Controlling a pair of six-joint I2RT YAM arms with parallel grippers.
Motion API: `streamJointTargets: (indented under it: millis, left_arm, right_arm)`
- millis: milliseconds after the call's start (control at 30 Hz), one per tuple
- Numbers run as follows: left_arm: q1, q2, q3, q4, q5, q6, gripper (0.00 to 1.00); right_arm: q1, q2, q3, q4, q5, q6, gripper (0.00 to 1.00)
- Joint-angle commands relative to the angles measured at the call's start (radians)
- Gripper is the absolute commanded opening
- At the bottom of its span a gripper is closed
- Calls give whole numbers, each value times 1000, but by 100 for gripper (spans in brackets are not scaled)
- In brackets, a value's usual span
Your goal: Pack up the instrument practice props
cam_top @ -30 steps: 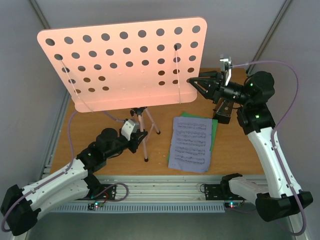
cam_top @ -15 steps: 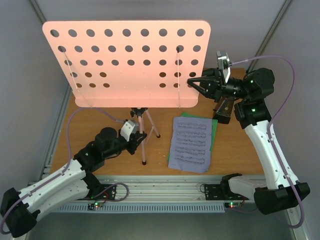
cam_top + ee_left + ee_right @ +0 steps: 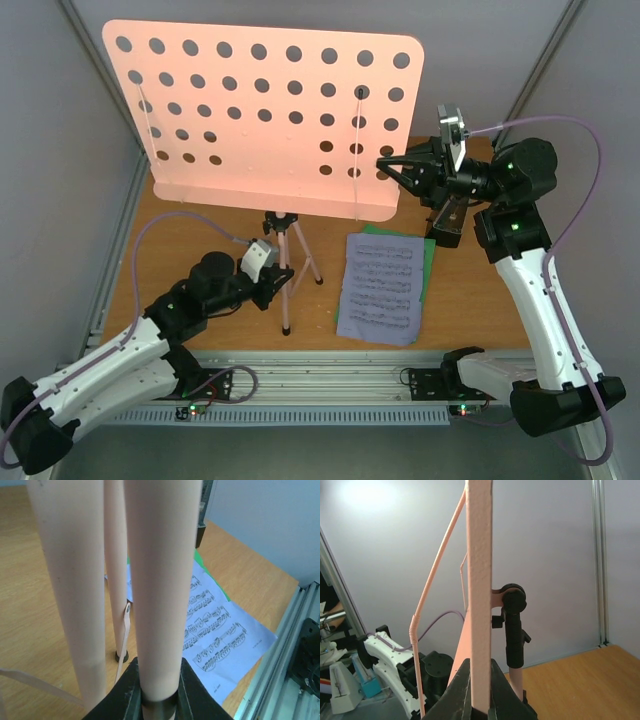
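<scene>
Right claw (image 3: 384,165) pinches the right edge of the music stand (image 3: 270,120), left claw (image 3: 284,283) pinches its near leg (image 3: 160,580); long axis upright between both.

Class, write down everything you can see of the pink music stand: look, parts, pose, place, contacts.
The pink music stand looks like painted metal. Its broad desk, punched with rows of round holes, has a lip along the bottom and thin wire page holders. It is held up with its three slim legs above the wooden table, with a black clamp knob behind the desk. The left gripper is closed around one leg; the right gripper pinches the desk's right edge.
</scene>
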Motion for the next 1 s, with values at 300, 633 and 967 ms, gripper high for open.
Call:
streamJointTargets:
  millis: [300,633,967]
  left_arm:
    - [-2,-4,293,-152,-5,59,0]
    - [-2,17,327,-171,-28,29,0]
    - [-2,149,271,-13,-103,16,1]
  right_arm:
    - [26,-89,-90,-152,201,-34,1]
    - [26,-145,-349,-88,478,94,1]
    - [24,-83,-546,74,633,202,1]
